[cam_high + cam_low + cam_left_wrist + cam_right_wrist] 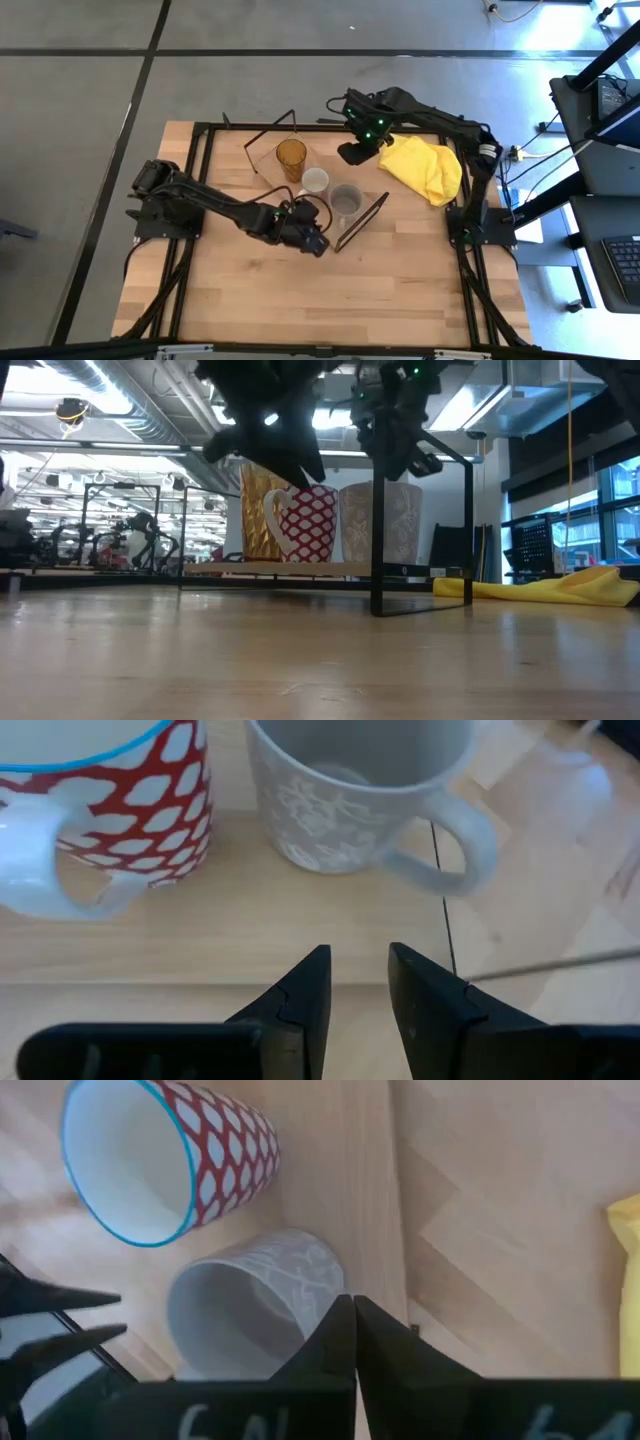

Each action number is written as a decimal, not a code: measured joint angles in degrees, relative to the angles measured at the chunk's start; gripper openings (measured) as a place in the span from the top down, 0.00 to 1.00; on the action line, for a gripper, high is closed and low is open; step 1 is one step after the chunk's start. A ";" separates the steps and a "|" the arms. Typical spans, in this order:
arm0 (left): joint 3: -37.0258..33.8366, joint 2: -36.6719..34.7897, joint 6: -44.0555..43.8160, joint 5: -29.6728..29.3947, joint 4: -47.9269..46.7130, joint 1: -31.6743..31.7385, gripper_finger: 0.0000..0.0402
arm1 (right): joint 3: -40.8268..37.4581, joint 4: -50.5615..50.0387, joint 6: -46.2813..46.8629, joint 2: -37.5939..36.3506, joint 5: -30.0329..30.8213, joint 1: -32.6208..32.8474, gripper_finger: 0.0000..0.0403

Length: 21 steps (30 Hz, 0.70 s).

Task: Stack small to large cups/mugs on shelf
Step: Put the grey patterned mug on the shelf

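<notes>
Three vessels stand in a row, bases on the light-wood shelf board (322,205): an amber tumbler (291,156), a white mug with a red pattern (315,180) and a grey mug (346,198). The low view shows them side by side: tumbler (255,510), white mug (312,525), grey mug (390,525). My left gripper (315,240) hovers on the shelf's near side, slightly open and empty (358,985), facing the two mugs. My right gripper (352,152) hangs on the shelf's far side, shut and empty (352,1315), looking down on the grey mug (250,1305).
A crumpled yellow cloth (425,165) lies on the table to the right of the shelf. Black wire frames stand at the shelf's two ends (362,220) (270,135). A black frame borders the tabletop (200,180).
</notes>
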 joint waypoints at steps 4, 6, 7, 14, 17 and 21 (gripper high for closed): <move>-0.74 0.00 -1.56 0.35 2.40 1.34 0.76 | 0.00 -0.04 -3.46 2.28 -0.29 -0.25 1.00; -0.91 0.00 -1.83 0.34 4.17 1.66 0.76 | 0.00 -0.04 -5.07 3.21 -0.45 -0.29 1.00; -0.91 0.00 -2.50 0.24 4.84 1.67 0.76 | 0.00 0.00 -5.82 3.73 -0.47 -0.29 1.00; -0.95 0.00 -4.55 -2.36 6.92 1.65 0.76 | 0.00 0.74 -8.93 5.27 -2.57 -0.18 0.99; -0.95 0.03 -4.59 -3.09 7.66 2.08 0.76 | 0.00 2.57 -8.94 5.27 -3.10 0.22 0.99; -1.15 1.22 -4.48 -1.63 7.96 2.63 0.76 | 0.00 2.65 -9.02 5.33 -3.45 1.18 0.99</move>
